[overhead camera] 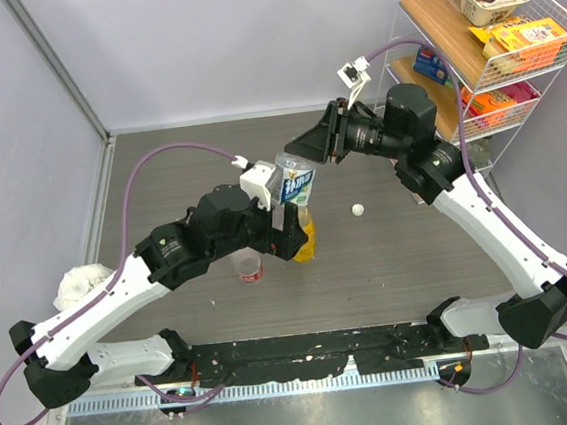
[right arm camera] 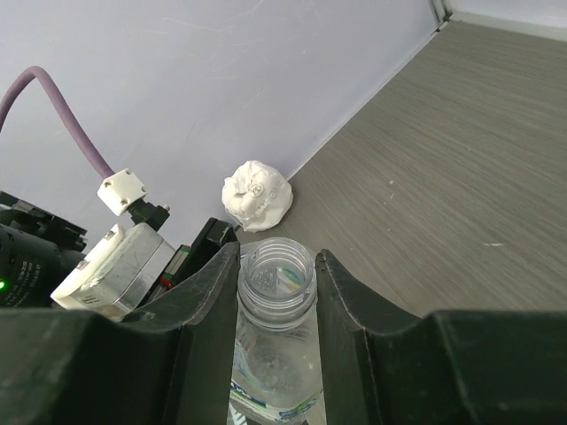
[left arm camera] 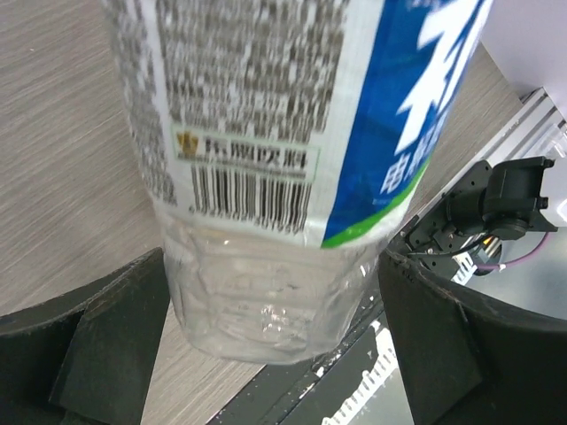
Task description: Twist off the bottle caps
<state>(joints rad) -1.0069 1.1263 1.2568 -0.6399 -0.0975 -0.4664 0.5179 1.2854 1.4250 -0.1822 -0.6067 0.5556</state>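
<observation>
Two arms meet over the middle of the wood-grain table (overhead camera: 419, 260) on the blue-and-white-label bottle (overhead camera: 297, 183), which is lifted and tilted between them. The right gripper (right arm camera: 276, 266) is clamped on the bottle's threaded neck, a finger pressed to each side. The mouth stands open with no cap on it. The left gripper (left arm camera: 275, 297) has its jaws spread wide to either side of the clear lower body. Its fingers (left arm camera: 115, 336) sit just beside the plastic, and it is not clear whether they touch.

A small white cap (overhead camera: 358, 208) lies alone on the table to the right of the bottle, apart from both grippers, with bare surface around it. The yellow-orange bottle (overhead camera: 308, 242) stands directly under the left gripper, crowded against it. The red-label bottle (overhead camera: 250, 268) stands just left of that, beside the left arm's forearm. Whether either still wears its cap cannot be told.

A crumpled white wad (overhead camera: 79, 282) rests against the left wall. A wire rack (overhead camera: 508, 40) of packaged snacks fills the far right corner, close behind the right arm's elbow. In the left wrist view, the table's near edge and its metal rail (left arm camera: 532, 133) run just behind the bottle's base.
</observation>
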